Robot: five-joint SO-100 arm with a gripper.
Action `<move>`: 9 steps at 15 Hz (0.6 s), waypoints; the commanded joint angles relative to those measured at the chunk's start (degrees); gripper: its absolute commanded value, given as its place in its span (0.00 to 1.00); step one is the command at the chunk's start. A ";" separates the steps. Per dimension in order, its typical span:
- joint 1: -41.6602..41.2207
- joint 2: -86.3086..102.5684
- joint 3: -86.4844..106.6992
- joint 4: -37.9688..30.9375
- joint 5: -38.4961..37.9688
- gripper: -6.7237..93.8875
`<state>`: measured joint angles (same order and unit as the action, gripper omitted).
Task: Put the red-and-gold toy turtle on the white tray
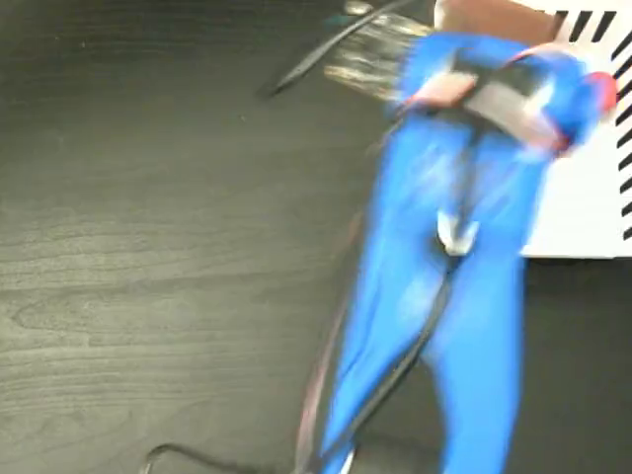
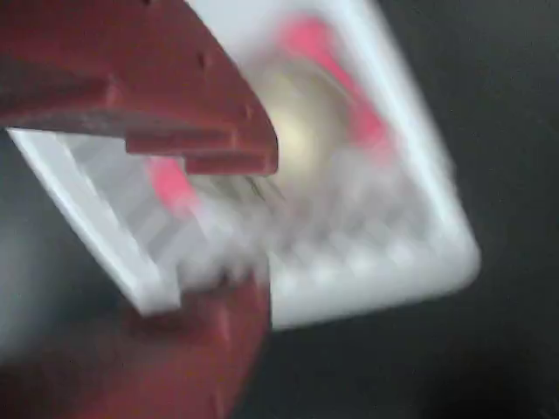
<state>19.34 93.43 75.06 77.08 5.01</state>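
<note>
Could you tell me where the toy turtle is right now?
In the wrist view, the turtle lies on the white tray, just beyond the red gripper.

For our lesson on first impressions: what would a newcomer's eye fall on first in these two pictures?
In the fixed view, the blurred blue arm sweeps up from the bottom edge toward the white tray with black stripes at upper right. In the wrist view, the red claw fills the left side, and beyond it the gold-shelled turtle with pink limbs lies on the tray, all smeared by motion.
</note>
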 commanded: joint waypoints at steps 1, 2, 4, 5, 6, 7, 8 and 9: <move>-8.09 18.19 11.95 -8.17 5.71 0.07; -11.25 23.82 19.51 -12.30 7.03 0.07; -17.14 36.74 38.14 -20.92 7.73 0.07; -19.25 44.03 48.60 -25.49 7.82 0.07; -20.74 50.98 58.62 -29.36 7.47 0.07; -21.62 56.69 67.15 -32.26 6.68 0.07; -22.50 61.96 74.00 -33.57 5.89 0.07; -23.29 66.62 79.10 -33.49 4.66 0.07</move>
<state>-2.20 151.26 147.74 45.26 9.84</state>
